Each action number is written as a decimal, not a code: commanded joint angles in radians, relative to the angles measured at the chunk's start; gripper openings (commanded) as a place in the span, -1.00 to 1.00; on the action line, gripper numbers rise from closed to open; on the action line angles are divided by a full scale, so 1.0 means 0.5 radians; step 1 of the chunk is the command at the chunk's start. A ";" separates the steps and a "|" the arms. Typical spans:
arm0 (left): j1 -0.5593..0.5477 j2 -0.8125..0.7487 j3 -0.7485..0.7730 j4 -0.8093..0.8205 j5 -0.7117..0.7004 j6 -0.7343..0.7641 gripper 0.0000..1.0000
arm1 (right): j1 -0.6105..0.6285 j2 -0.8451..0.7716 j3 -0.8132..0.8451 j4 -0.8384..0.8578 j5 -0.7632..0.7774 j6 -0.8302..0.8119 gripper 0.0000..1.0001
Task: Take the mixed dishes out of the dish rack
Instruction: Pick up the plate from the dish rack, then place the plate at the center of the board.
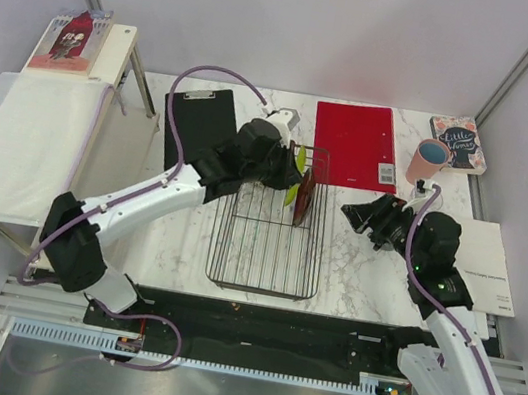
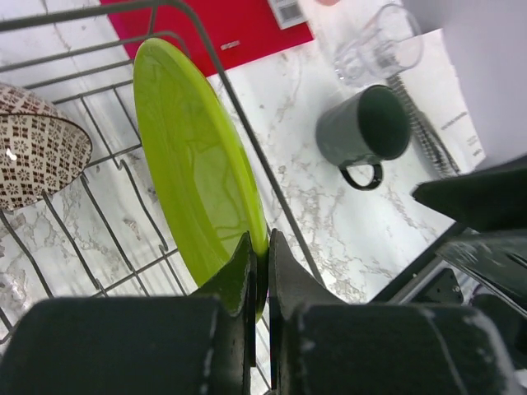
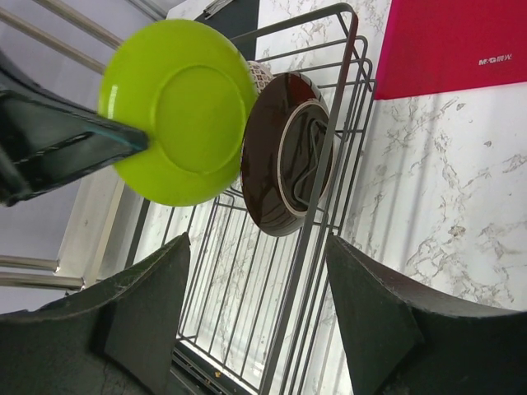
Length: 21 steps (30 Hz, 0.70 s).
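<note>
The dish rack (image 1: 266, 249), a black wire basket with thin grid bars and raised sides, sits at the centre of the marble desk (image 1: 364, 265), with a flat black clipboard (image 1: 200, 116) at its far left.

The left fingers (image 2: 239, 280) are nearly closed and pinch the rim of the lime-green plate (image 2: 193, 156). This plate is glossy, round and plain, and it stands on edge at the far end of the rack. To its left, inside the rack, lies the beige mesh-patterned bowl (image 2: 37, 156). Just to its right the dark red patterned plate (image 3: 284, 164) stands on edge against the rack's side wires.

Right of the rack, the right fingers (image 3: 148, 313) are spread wide and hold nothing; they hang above the desk, facing the rack.

Farther right on the desk stand the grey handled mug (image 2: 366, 132), the small clear glass (image 2: 383, 45) and the pink cup (image 1: 429, 161) with its blue inside.
</note>
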State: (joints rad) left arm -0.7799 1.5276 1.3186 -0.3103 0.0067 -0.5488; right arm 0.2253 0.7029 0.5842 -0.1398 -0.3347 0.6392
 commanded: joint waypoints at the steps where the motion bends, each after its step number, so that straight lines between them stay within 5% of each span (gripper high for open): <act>1: 0.004 -0.226 0.087 0.001 0.155 0.238 -0.97 | 0.004 -0.037 0.123 -0.015 0.050 -0.033 0.49; 4: -0.002 -0.312 0.157 -0.082 0.226 0.453 -0.97 | 0.007 -0.031 0.197 -0.061 0.083 -0.005 0.49; 10: -0.084 -0.217 0.449 -0.533 -0.206 1.094 -0.97 | 0.007 0.189 0.586 -0.426 0.274 0.041 0.49; 17: -0.458 -0.441 -0.161 0.025 -0.997 2.154 -0.97 | 0.007 0.462 0.829 -0.561 0.163 0.142 0.49; 21: -0.594 -0.481 -0.449 0.271 -1.170 2.459 -0.97 | 0.007 0.527 0.887 -0.625 0.185 0.130 0.40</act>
State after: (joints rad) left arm -1.0225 1.3224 1.1835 -0.3573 -0.3965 0.3672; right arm 0.2253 0.9455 0.9730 -0.3935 -0.2424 0.6891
